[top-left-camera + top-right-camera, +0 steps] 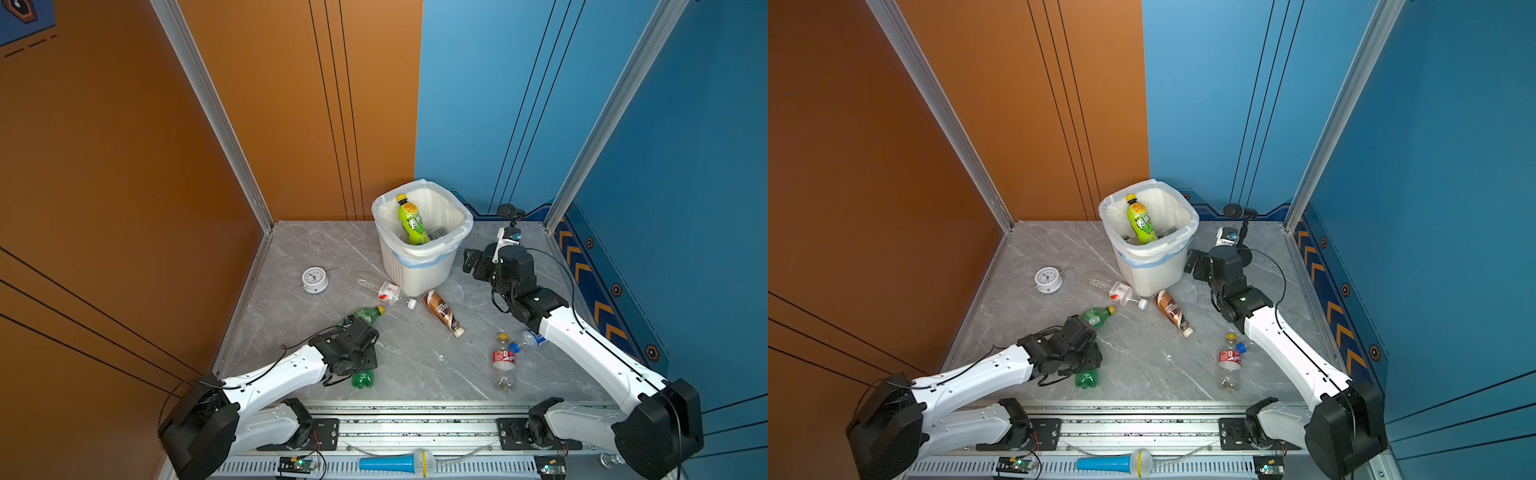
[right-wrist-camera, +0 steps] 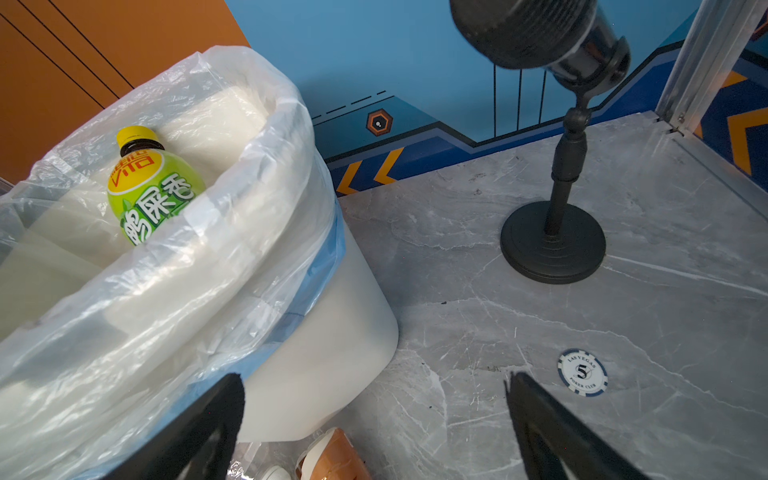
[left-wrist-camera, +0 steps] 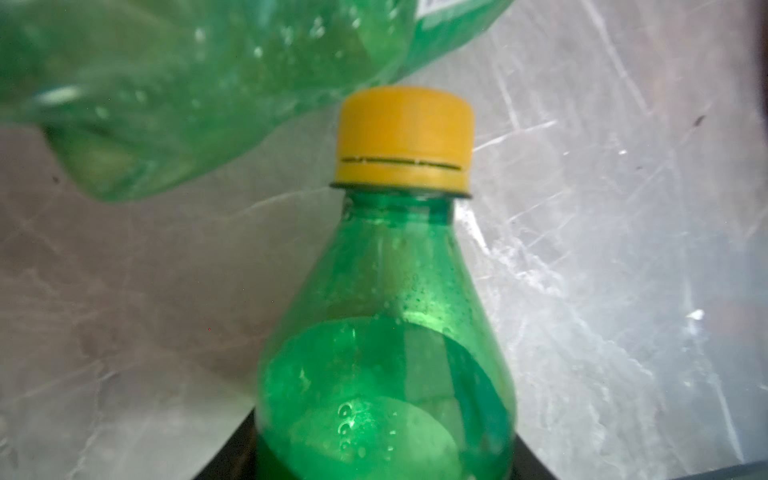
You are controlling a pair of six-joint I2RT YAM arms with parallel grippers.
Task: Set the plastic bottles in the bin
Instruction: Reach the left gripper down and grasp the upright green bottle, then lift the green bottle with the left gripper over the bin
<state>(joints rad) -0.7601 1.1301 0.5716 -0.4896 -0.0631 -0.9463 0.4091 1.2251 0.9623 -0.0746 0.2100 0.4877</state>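
Top views take in the grey worktop, with the bin at the middle of its back edge and its bag folded over the rim. A lime bottle leans inside.

The left gripper is down left of the worktop's middle, toward the front, over a green bottle lying flat. The left wrist view shows dark finger parts close against both sides of its body below the shoulder, likely so it hangs straight when lifted. Whether they clamp it yet I cannot tell.

The right gripper hangs beside the bin's right wall, fingers spread wide and empty. It is off the mouth, which I judge leaves the drop free for the other arm.

A second green bottle lies with its base at the first one's yellow cap, so a lift could knock it. Between there and the bin lie a clear bottle and a brown bottle, but the tall rim looks the real hurdle.

Toward the front right corner are a red-label bottle and a blue-cap bottle, the latter partly under the right arm. A clock sits toward the left edge and a black stand near the back right corner, with a poker chip close by.
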